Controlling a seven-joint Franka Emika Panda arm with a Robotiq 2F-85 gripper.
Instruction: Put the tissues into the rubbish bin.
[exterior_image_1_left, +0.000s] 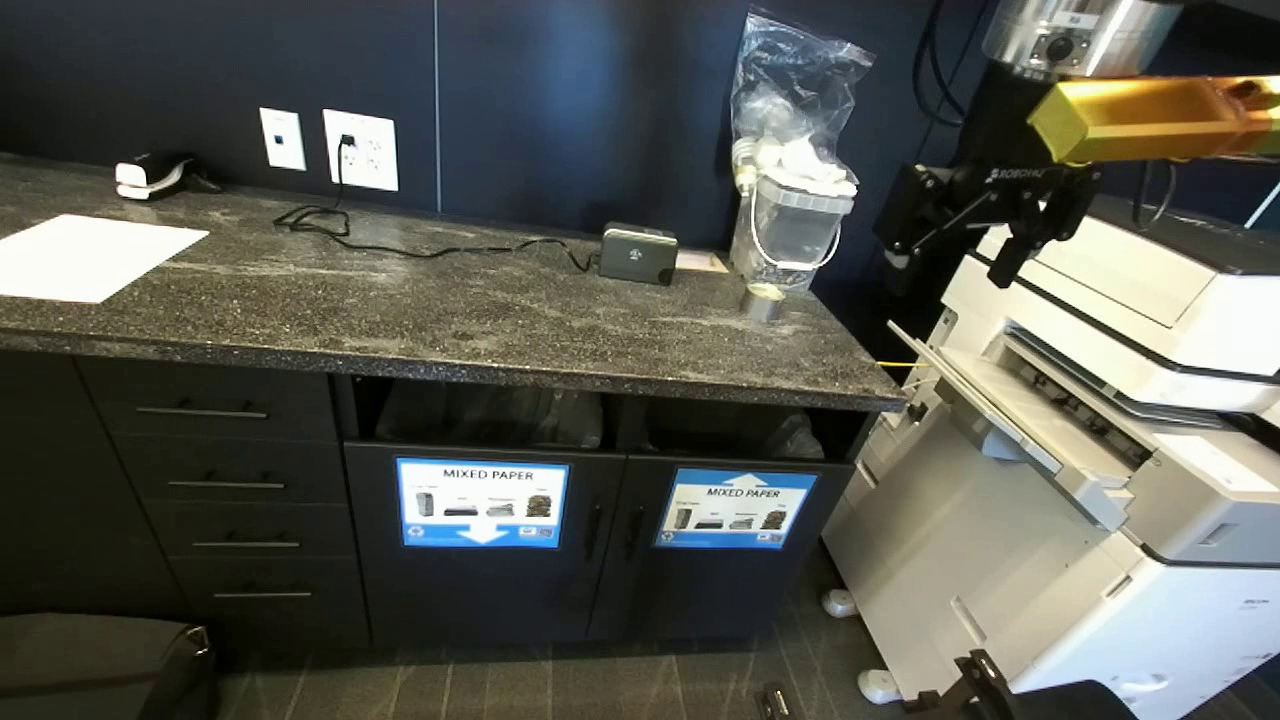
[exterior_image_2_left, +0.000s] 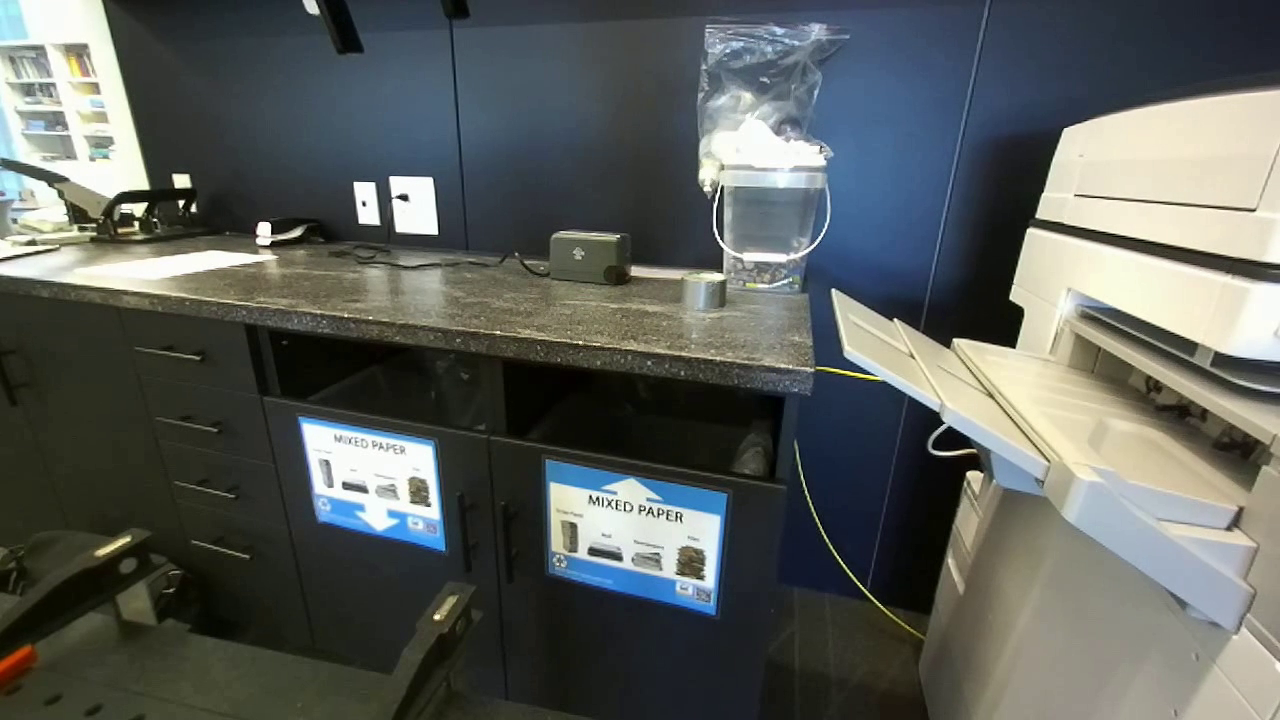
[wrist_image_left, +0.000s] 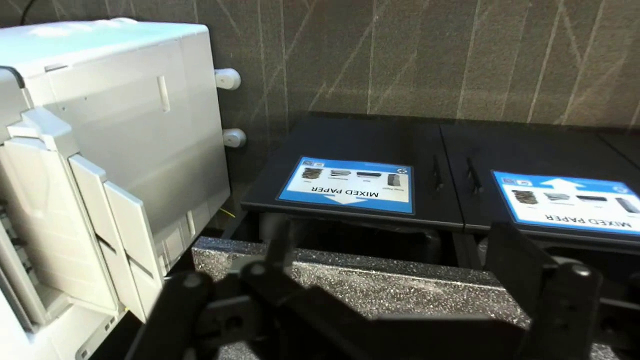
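"What's on the dark, speckled worktop (exterior_image_1_left: 420, 330)?"

"A white sheet (exterior_image_1_left: 90, 258), a small grey box (exterior_image_2_left: 590, 258), and a tape roll (exterior_image_2_left: 704, 291) near a clear bucket (exterior_image_2_left: 768, 225). A navy wall (exterior_image_2_left: 570, 130) rises behind."

"And the tissues (exterior_image_2_left: 765, 148)?"

"On top of the bucket, it seems, white and crumpled, right at a clear plastic bag (exterior_image_2_left: 765, 75); whether inside it, I can't tell."

"Underneath?"

"Two bag-lined bins (exterior_image_1_left: 560, 418) behind doors (exterior_image_1_left: 480, 590) marked MIXED PAPER. A pale copier (exterior_image_1_left: 950, 560) stands past the worktop's end."

"The gripper (exterior_image_1_left: 950, 266)?"

"Hanging above worktop height, its fingers spread wide apart."
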